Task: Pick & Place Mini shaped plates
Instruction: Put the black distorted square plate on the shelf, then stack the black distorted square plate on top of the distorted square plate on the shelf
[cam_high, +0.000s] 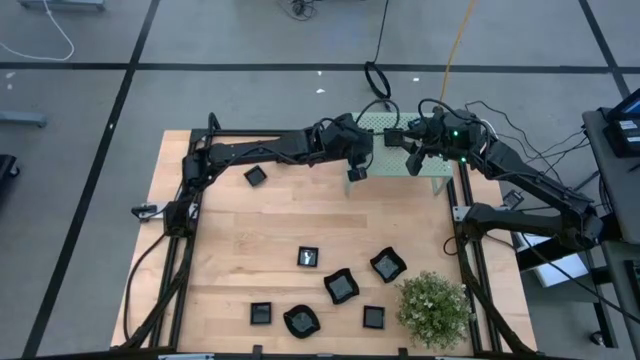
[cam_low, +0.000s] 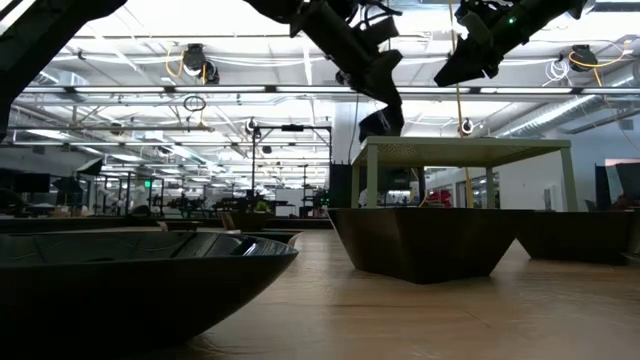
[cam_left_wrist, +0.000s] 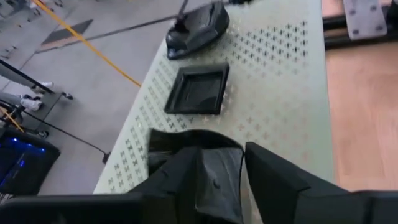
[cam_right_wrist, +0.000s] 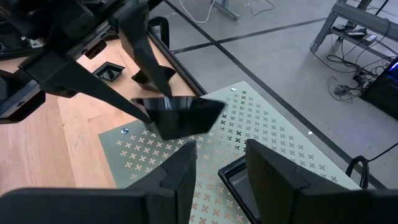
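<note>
A pale green perforated stand (cam_high: 428, 168) stands at the table's far edge. My left gripper (cam_left_wrist: 224, 186) reaches over its left end from the table's left, fingers apart, with a black mini plate (cam_right_wrist: 180, 118) between them just above the stand's top (cam_low: 460, 150). A square plate (cam_left_wrist: 199, 90) and a wavy one (cam_left_wrist: 199, 31) lie flat on the stand. My right gripper (cam_right_wrist: 221, 168) hovers open above the stand (cam_right_wrist: 249, 124), close to the square plate and holding nothing. My left gripper comes slanting down from the table's left, its fingers on either side of the plate's wall (cam_left_wrist: 217, 174). A thin pale strip shows between the plate and one finger (cam_left_wrist: 273, 180). Whether the other finger (cam_left_wrist: 180, 180) touches it, I cannot tell. The plate sits rim up, a little tilted.
Several more black plates lie on the wooden table: one at the far left (cam_high: 256, 176), the others toward the near edge around (cam_high: 341, 287). A small green bushy plant (cam_high: 433, 310) stands at the near right. Bare wood lies in the table's middle.
</note>
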